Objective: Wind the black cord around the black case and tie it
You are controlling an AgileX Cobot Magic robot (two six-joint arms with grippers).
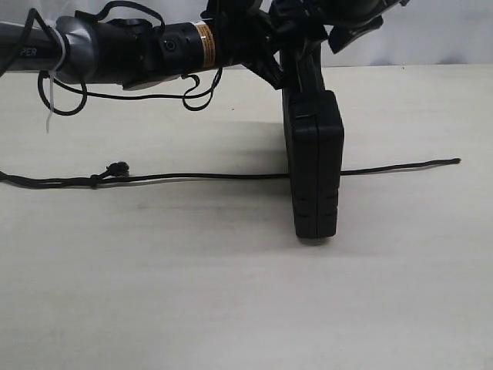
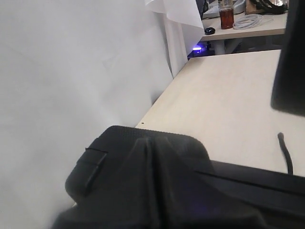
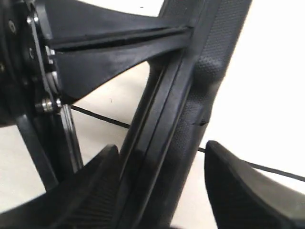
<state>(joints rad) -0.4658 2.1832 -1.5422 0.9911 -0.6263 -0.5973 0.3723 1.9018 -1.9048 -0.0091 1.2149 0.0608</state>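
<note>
The black case (image 1: 314,166) stands upright on one narrow edge on the pale table. The black cord (image 1: 200,176) lies straight across the table and passes the case at its base. A small knot (image 1: 115,167) sits on its left part and its right end (image 1: 454,161) is free. My left gripper (image 1: 283,75) reaches in from the left and is shut beside the case's upper part. In the right wrist view my right gripper (image 3: 162,145) is open astride the case (image 3: 190,119); one finger lies against it and the other stands apart. The cord (image 3: 100,117) runs behind.
The left arm's loose wires (image 1: 196,96) hang above the table behind the cord. A white backdrop (image 2: 71,71) borders the table's far side. Beyond it stands another desk with a bottle (image 2: 226,14) and coiled cable.
</note>
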